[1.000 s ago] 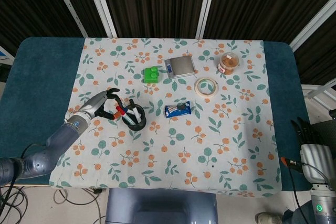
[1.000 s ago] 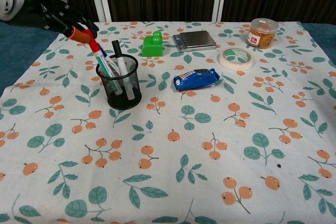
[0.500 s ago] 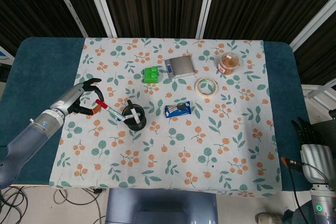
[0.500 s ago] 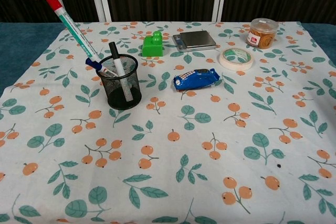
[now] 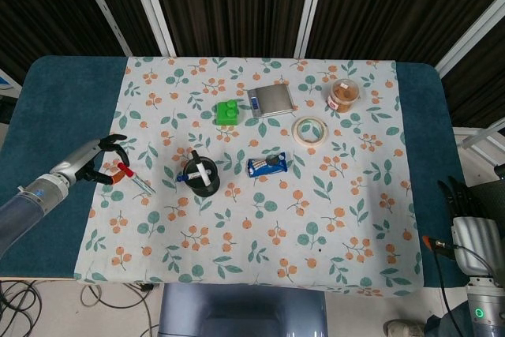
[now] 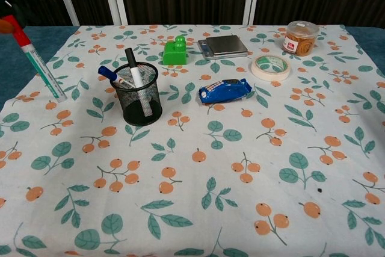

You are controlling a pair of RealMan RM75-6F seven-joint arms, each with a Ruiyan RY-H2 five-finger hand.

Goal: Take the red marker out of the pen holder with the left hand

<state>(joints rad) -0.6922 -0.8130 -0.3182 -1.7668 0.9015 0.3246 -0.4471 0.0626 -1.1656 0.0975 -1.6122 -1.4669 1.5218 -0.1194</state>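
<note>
My left hand (image 5: 96, 162) holds the red marker (image 5: 132, 180) by its red cap, out over the cloth's left edge, well to the left of the black mesh pen holder (image 5: 202, 180). The chest view shows the marker (image 6: 39, 64) hanging slanted in the air at far left, clear of the pen holder (image 6: 139, 95), and only a sliver of the hand at the frame's edge. Other pens still stand in the holder. My right hand (image 5: 465, 204) rests off the table at the lower right, fingers dark and partly seen.
A green block (image 5: 227, 112), a small scale (image 5: 270, 101), a tape roll (image 5: 309, 129), a snack jar (image 5: 343, 94) and a blue wrapped snack (image 5: 267, 165) lie behind and right of the holder on the floral cloth (image 5: 316, 219).
The left hand has drawn the red marker up and leftward, fully out of the pen holder, and carried it away to the cloth's left edge. The right hand has not moved.
</note>
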